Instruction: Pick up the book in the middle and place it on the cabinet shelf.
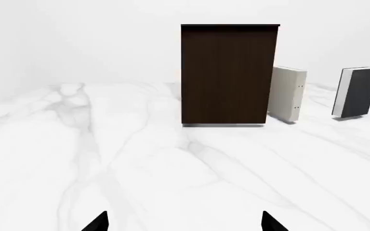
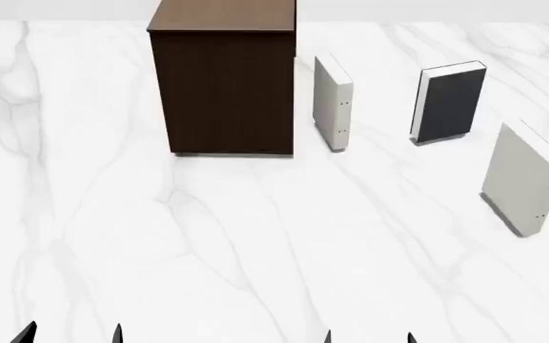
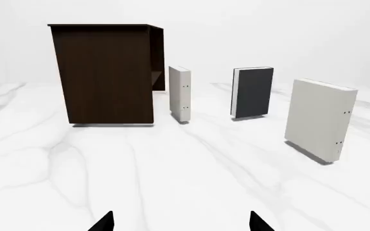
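The slate-grey book (image 2: 451, 103) with a white spine stands upright on the marble table, between two off-white books. It also shows in the left wrist view (image 1: 358, 92) and the right wrist view (image 3: 254, 92). The brown wood-grain cabinet (image 2: 223, 82) stands at the far left of the books, its dark side facing me (image 1: 229, 74) (image 3: 102, 74). My left gripper (image 2: 69, 334) (image 1: 183, 222) is open and empty near the table's front edge. My right gripper (image 2: 368, 336) (image 3: 179, 222) is open and empty too, far short of the books.
One off-white book (image 2: 334, 103) stands just right of the cabinet (image 3: 179, 93) (image 1: 289, 93). Another off-white book (image 2: 525, 177) stands nearer at the right (image 3: 320, 118). The white marble table (image 2: 255, 243) stretches wide between the grippers and the books.
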Controlling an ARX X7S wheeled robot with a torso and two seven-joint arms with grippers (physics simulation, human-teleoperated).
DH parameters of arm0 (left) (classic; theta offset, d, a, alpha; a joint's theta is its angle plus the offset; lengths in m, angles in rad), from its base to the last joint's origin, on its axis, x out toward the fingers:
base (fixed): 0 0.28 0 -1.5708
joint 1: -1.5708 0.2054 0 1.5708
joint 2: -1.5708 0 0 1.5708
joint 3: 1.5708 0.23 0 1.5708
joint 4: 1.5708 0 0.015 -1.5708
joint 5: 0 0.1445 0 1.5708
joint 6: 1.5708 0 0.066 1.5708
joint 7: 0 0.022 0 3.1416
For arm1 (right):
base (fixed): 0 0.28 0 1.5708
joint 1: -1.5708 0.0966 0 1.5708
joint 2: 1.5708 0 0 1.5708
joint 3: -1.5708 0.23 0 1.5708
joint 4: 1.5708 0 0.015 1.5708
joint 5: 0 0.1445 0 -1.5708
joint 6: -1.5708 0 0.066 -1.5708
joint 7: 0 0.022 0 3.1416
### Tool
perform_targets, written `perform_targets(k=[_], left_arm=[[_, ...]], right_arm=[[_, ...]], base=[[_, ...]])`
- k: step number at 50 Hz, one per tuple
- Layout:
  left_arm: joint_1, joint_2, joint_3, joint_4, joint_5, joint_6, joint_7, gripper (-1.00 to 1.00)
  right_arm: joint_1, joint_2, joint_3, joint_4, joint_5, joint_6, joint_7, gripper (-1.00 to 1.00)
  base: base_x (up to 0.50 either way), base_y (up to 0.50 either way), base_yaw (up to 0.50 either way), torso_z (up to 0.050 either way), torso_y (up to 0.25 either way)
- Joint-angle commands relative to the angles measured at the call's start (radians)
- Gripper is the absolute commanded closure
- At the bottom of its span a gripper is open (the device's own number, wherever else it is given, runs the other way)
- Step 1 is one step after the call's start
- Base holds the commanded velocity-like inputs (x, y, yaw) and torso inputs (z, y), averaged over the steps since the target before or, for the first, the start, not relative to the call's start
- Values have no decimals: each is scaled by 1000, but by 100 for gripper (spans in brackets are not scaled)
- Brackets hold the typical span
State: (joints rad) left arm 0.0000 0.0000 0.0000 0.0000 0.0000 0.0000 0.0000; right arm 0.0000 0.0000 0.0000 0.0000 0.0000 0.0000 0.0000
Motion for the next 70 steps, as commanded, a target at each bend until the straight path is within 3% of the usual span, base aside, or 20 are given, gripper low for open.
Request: perform_targets(k=[1,17,22,44,70], left_arm=[[-3,-17,21,-7,-9,3,-19,-100],[-14,-58,64,-16,-24,-23,-94,-100],[-14,-23,17,-20,-13,-16,-46,-100],[30,-70,56,107,-48,-47,-114,-100],[66,-136,102,734,-27,-367,-170,-100]], right_arm=[[-2,15,-18,-4,19,3,20,-100],[14,49,-49,34,66,-20,85,-100],[19,23,-6,43,36,-26,74,-100],[10,66,-56,-46,83,4,137,-100],[0,120,-102,-559,109,251,203,-100]], base=[[0,0,0,0,0],[0,0,0,0,0],[0,0,0,0,0],[0,0,0,0,0],[0,0,0,0,0]])
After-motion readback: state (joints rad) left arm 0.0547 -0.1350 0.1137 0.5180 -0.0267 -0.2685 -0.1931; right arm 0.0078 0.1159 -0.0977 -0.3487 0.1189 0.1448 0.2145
